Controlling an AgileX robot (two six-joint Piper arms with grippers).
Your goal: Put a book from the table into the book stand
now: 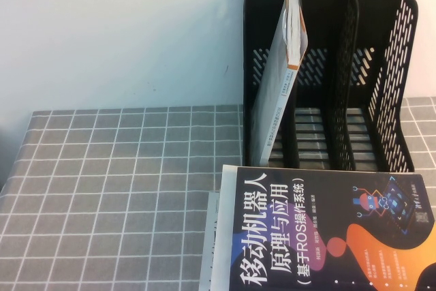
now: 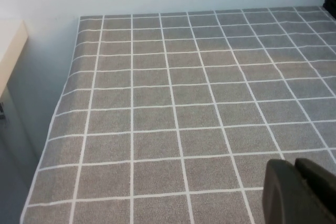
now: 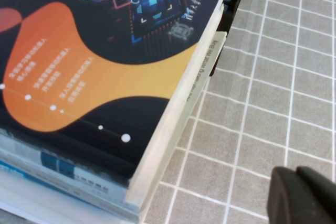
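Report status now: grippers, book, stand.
Left gripper over bare cloth. Right gripper beside book stack, untouched. Stand holds one leaning book.

Plain white wall point(image 1: 122, 32) at 12 o'clock; bench point(image 1: 102, 189) under grey white-gridded cloth; pale wooden furniture edge point(image 2: 10, 45) beside bench.

We see the desk point(image 1: 102, 189) bare over its whole left half. The book stand point(image 1: 381, 73) blocks the far right corner; a leaning book point(image 1: 279, 80) fills its left slot, the other two slots open. A book stack point(image 1: 320, 236) covers the near right edge.

The left gripper point(image 2: 300, 191) hangs over the bare left side, and the right gripper point(image 3: 304, 196) hangs just beside the stack.
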